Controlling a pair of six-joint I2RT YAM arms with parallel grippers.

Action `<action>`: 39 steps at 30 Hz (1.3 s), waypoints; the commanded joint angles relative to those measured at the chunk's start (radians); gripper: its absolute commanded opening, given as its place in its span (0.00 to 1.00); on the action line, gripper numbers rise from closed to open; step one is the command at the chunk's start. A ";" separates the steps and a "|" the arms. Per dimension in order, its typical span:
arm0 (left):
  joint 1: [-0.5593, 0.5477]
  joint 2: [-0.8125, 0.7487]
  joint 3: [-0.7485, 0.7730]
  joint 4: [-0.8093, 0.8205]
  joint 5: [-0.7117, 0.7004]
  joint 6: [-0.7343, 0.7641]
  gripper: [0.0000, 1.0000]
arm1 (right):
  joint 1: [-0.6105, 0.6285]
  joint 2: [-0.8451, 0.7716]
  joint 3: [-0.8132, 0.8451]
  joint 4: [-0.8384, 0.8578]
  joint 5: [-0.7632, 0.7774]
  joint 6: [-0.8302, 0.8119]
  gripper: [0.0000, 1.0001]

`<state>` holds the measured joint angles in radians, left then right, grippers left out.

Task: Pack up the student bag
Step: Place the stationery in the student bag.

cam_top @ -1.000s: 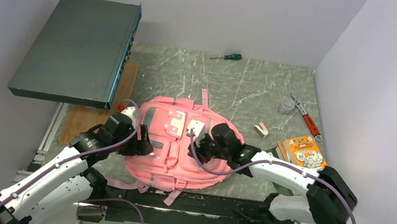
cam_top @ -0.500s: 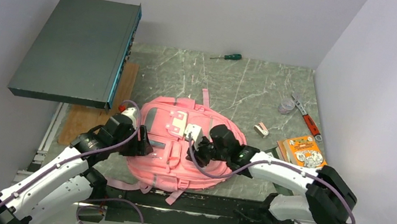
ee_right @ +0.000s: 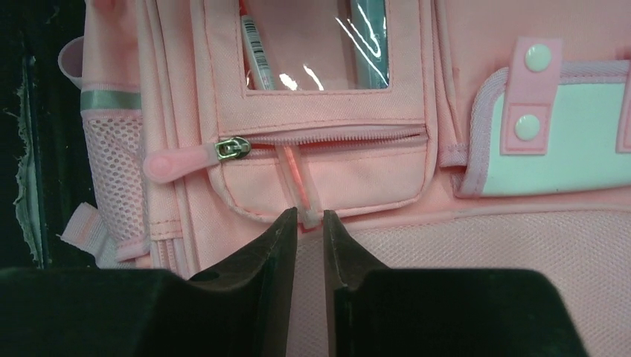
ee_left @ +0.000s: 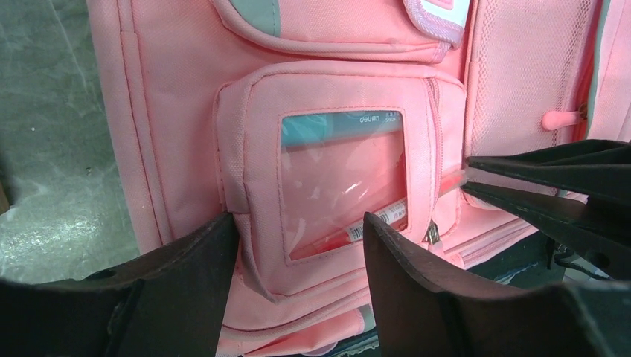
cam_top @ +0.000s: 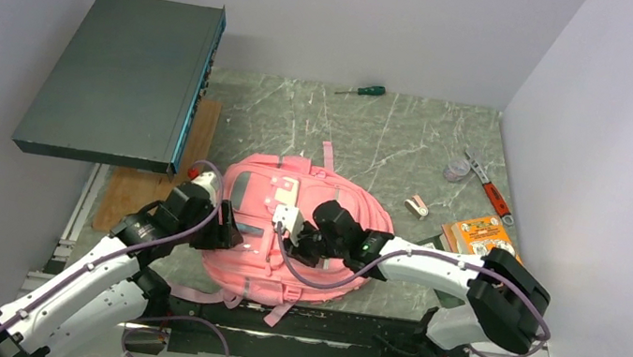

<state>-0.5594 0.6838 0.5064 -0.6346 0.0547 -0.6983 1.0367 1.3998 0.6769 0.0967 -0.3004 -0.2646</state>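
The pink student bag (cam_top: 281, 263) lies flat on the table with its front pockets up. My left gripper (cam_top: 232, 228) is at the bag's left side. In the left wrist view (ee_left: 298, 223) its fingers straddle the lower corner of the small windowed front pocket (ee_left: 338, 89). My right gripper (cam_top: 284, 233) is over the bag's middle and is shut on the end of a translucent pink pen (ee_right: 294, 167). The pen passes into the pocket's partly open zipper (ee_right: 335, 137). A teal pen (ee_left: 342, 123) and a barcoded pen (ee_left: 376, 221) show behind the window.
A dark flat box (cam_top: 124, 79) overhangs the back left above a wooden board (cam_top: 150, 187). An orange booklet (cam_top: 485, 242), a red-handled wrench (cam_top: 492, 193), a small clear jar (cam_top: 457, 169) and a small block (cam_top: 419, 206) lie right. A green screwdriver (cam_top: 362, 91) lies at the back.
My right gripper has moved left across the bag towards the windowed pocket, closing on the pen. The left gripper has stayed in place on the pocket.
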 commanded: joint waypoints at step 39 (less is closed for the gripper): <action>0.000 -0.048 -0.067 0.088 0.096 -0.067 0.54 | 0.095 0.095 0.129 0.303 0.431 0.246 0.04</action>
<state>-0.5430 0.6491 0.4335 -0.5858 0.0639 -0.7273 1.1233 1.6169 0.7944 0.3405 0.0299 -0.0799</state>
